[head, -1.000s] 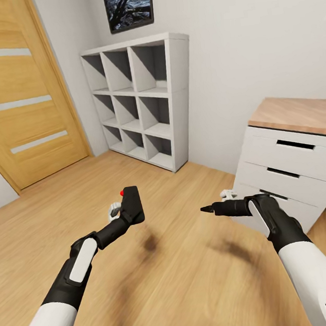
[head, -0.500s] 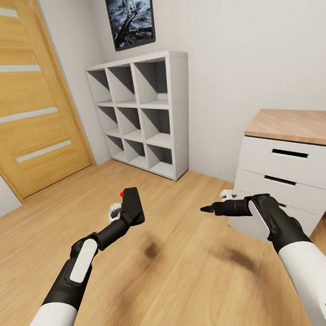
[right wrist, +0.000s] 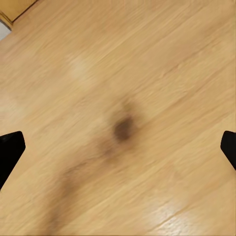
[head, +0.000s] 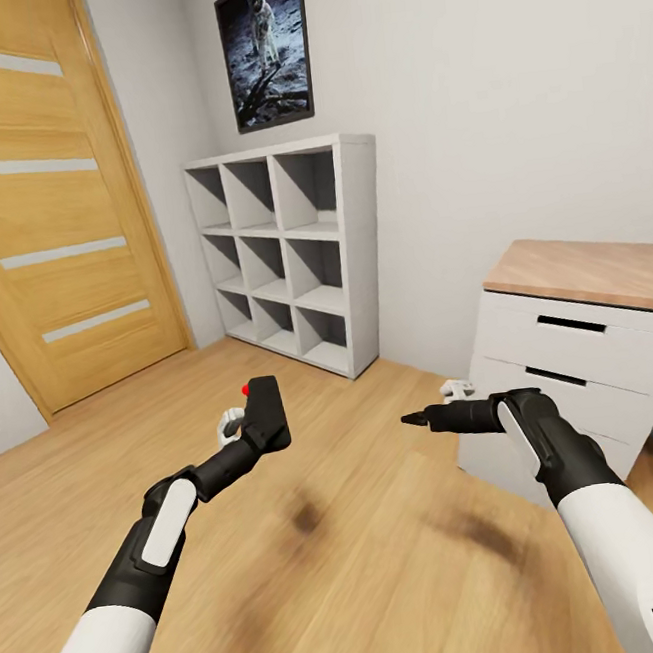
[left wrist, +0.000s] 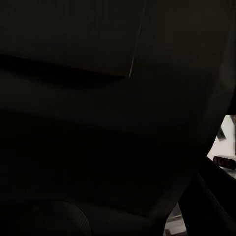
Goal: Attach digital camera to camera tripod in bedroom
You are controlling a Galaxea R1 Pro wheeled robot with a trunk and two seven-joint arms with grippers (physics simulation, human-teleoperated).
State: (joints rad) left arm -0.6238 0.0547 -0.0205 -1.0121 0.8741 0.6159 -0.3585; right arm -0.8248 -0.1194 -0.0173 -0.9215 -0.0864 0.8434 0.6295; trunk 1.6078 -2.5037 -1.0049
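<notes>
Fingers: left (head: pixel 239 428) closed on small black red-dotted digital camera (head: pixel 263 411), right (right wrist: pixel 118 147) spread, empty | view tilted upward since earlier | tripod being sought.

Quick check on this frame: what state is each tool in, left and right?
Left tool: closed on the camera.
Right tool: open, holding nothing; only bare floor between its fingertips.

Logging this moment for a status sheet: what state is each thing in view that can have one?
digital camera: held in the left hand, off the floor.
right hand: open, empty.
door: closed.
dresser drawers: closed.
cube shelf: compartments empty.
</notes>
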